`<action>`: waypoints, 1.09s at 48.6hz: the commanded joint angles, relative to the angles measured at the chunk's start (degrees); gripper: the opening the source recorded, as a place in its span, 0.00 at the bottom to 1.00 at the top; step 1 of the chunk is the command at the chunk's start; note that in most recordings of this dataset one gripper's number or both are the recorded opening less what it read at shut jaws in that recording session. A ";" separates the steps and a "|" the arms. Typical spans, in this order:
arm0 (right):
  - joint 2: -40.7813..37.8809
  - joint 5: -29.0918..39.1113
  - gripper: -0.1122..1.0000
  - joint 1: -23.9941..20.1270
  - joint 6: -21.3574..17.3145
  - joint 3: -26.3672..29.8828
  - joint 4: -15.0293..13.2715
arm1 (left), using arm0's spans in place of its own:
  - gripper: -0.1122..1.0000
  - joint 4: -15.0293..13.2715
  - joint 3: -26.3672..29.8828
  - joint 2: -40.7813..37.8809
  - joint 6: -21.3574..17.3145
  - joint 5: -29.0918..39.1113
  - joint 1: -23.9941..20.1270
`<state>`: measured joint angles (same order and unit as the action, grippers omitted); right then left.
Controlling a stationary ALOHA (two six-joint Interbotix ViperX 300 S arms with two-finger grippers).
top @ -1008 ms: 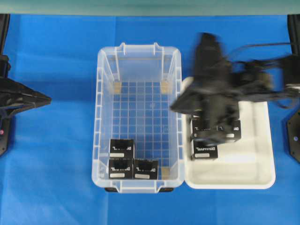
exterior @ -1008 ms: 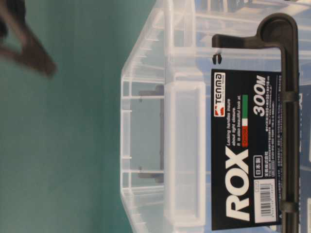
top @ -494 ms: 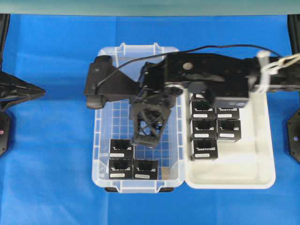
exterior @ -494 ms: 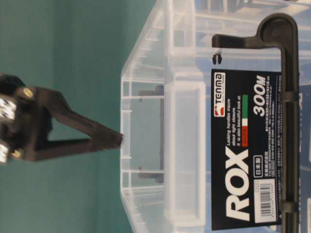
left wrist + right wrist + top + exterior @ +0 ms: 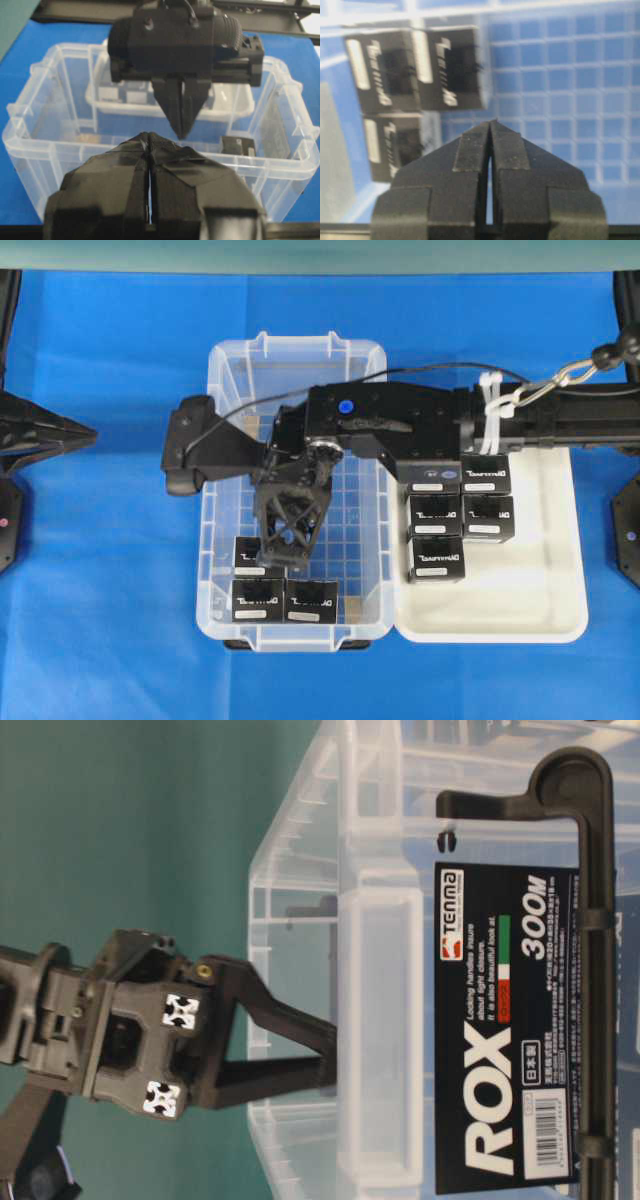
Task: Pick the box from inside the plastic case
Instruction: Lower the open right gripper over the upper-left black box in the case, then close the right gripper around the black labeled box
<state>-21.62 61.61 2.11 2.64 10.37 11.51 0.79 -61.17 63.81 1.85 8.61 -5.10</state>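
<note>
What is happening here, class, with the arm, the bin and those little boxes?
The right pincer has reached across into the clear bin and hangs with its jaws shut just above the three black boxes in the near corner, holding nothing yet. At least six more boxes sit in the white tray beside the bin. The left pincer waits shut, off to the side, above the blue cloth.

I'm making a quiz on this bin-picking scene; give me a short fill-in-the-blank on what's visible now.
1. The number of black boxes inside the plastic case is ___.
2. The arm reaching over the case carries the ___ gripper.
3. That gripper's fingers are pressed ___.
4. The other boxes sit in a ___ tray beside the case.

Missing words: three; right; together; white
</note>
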 commanded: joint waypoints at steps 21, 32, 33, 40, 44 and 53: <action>-1.58 -3.78 0.25 -0.09 2.90 -1.93 5.01 | 0.07 0.09 1.32 -0.79 0.53 -0.26 -0.18; -2.37 -4.83 0.75 -0.18 4.75 -2.72 6.86 | 0.07 0.09 1.41 -0.70 2.72 -0.18 0.00; -2.46 -5.10 0.79 -0.18 5.10 -2.81 6.86 | 0.07 0.09 1.32 -0.62 3.08 -0.26 -0.09; -2.72 -8.17 0.99 -0.26 7.47 -3.52 7.12 | 0.07 0.09 1.41 -0.44 4.66 -0.26 0.00; -3.08 -8.88 0.99 -0.26 7.73 -3.43 7.29 | 0.07 0.18 1.41 -0.62 4.75 -0.26 0.00; -3.78 -9.23 0.99 -0.35 7.82 -3.69 7.82 | 0.07 0.09 1.41 -0.79 4.83 -0.26 0.00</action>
<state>-24.96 52.82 2.02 10.37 6.68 18.81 0.79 -61.17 63.72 6.68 8.61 -5.10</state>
